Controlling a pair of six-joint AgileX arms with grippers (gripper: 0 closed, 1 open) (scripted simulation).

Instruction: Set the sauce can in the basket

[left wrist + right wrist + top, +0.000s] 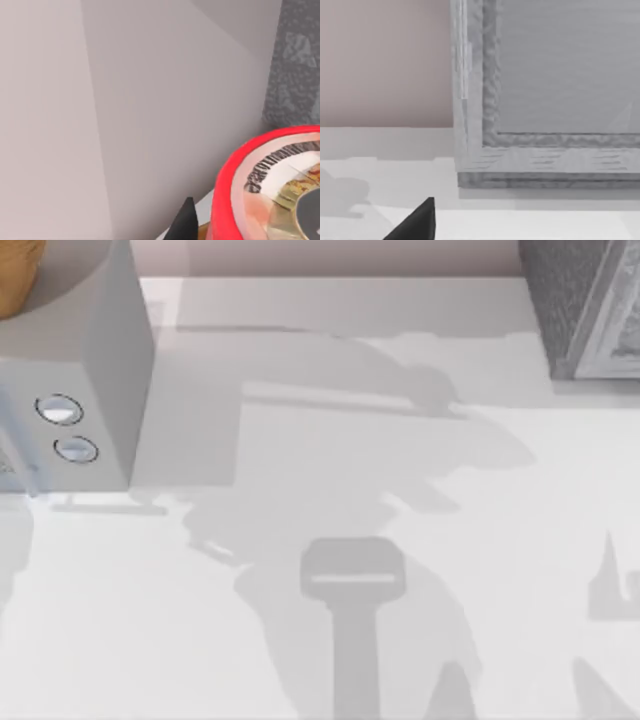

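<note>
The sauce can (235, 200) is close up in the left wrist view: a red cylinder whose end face carries print and a picture. A dark part of my left gripper (186, 222) shows right beside it; whether it holds the can cannot be told. A small brown patch lies between them. In the top view an orange-brown rounded edge (15, 275), seemingly the basket, sits at the far left corner on a grey unit. A dark part of my right gripper (417, 220) hangs over the white table, near a grey box.
A grey unit (95, 370) with two round knobs stands at the table's left. A grey textured box (585, 310) occupies the far right corner, also seen as the grey box (545, 100) ahead of the right wrist. Arm shadows cross the white table (520, 540).
</note>
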